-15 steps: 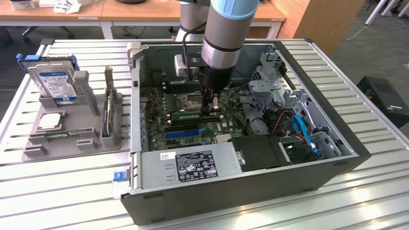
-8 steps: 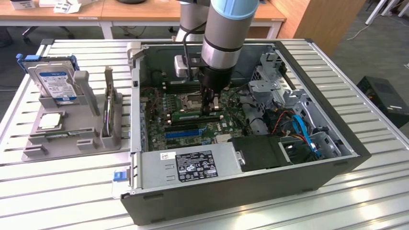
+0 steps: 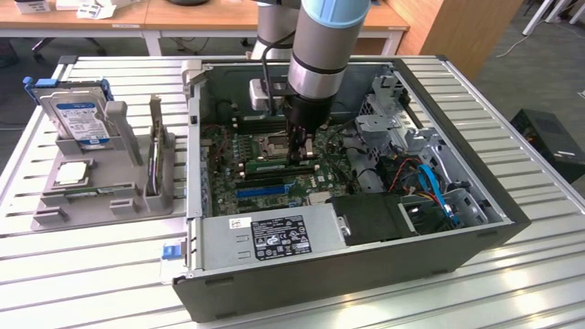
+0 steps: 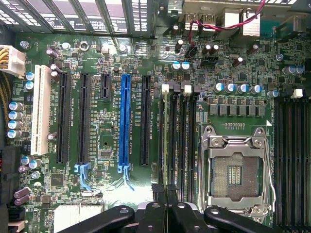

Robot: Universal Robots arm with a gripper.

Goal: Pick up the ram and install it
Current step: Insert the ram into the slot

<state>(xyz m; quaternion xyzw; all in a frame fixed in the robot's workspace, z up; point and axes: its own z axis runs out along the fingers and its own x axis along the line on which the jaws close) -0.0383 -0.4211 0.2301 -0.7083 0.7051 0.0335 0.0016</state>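
Now the tool [image 3: 302, 157], pinched narrow on the ram [image 3: 272, 165], holds it directly over the memory slots [image 4: 182, 141], its long axis seemingly parallel to them.

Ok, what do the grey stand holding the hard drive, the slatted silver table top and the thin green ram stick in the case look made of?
The grey stand: likely plastic, matte and uniform, with thick moulded-looking walls. The slatted silver table top: metal, probably aluminium, its ribbed slats catching glare. The thin green ram stick: seemingly circuit-board laminate, flat green with dark chips.
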